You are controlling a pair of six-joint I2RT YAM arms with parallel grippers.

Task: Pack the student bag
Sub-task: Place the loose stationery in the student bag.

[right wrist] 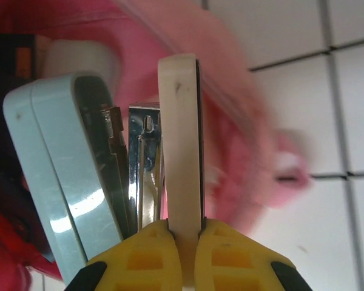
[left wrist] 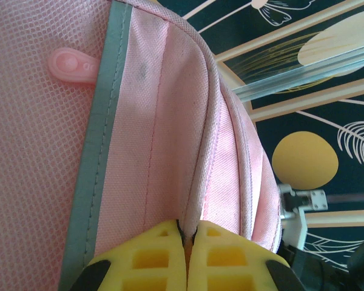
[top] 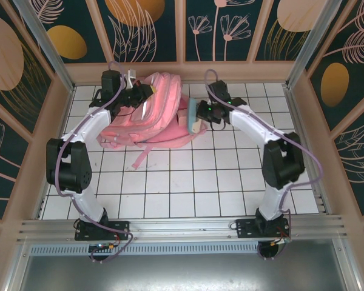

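The student bag, a big soft pink backpack, lies at the back middle of the tiled table, its straps trailing toward the front. My left gripper is at its upper left side. In the left wrist view the yellow fingers are shut on a seamed fold of the bag's pink fabric, beside a mesh panel. My right gripper hovers at the bag's right edge, shut on the white base of a light blue stapler, which stands upright. Behind the stapler the bag looks blurred.
A small pink box-like pouch sits against the bag's right side, next to the stapler. Wooden walls and aluminium posts fence the table on three sides. Bare white tiles stretch from the bag to the arm bases.
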